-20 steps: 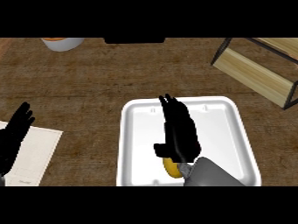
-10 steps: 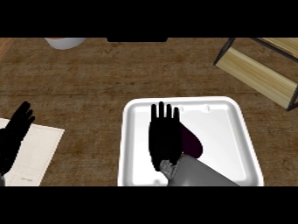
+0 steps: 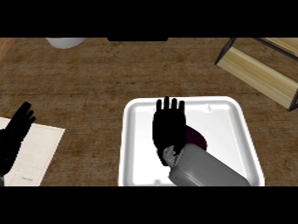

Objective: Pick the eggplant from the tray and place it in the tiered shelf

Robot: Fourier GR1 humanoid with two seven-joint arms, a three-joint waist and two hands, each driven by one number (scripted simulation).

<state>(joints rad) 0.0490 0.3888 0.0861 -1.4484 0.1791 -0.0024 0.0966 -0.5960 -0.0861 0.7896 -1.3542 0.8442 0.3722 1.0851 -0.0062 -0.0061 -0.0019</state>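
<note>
Looking down at the counter [image 3: 112, 78], we see the right hand [image 3: 168, 127] flat over the white tray [image 3: 232, 131], fingers straight and close together, pointing toward the far edge of the view. Nothing is curled; we see no grasp. The palm and fingers lie over the left part of the eggplant [image 3: 196, 138], and we cannot tell whether they touch it or just hang above it.

The eggplant sits inside the tray, near its middle, just right of the hand. Only a dark purple curved patch shows past the hand and above the grey forearm [image 3: 202, 168], so its full shape is hidden. From the visible part the long axis seems to run roughly near-to-far, tilted a little; which end is the stem we cannot tell.

The left hand [image 3: 12, 135] is at the view's left edge, open, fingers straight and up, resting over a pale sheet [image 3: 41, 148] on the counter, holding nothing.

The tiered shelf [image 3: 267, 74], wooden boards in a dark frame, stands at the upper right, well apart from the tray. A pale round object [image 3: 66, 42] is cut off at the top edge, with a dark shape [image 3: 138, 39] beside it.
</note>
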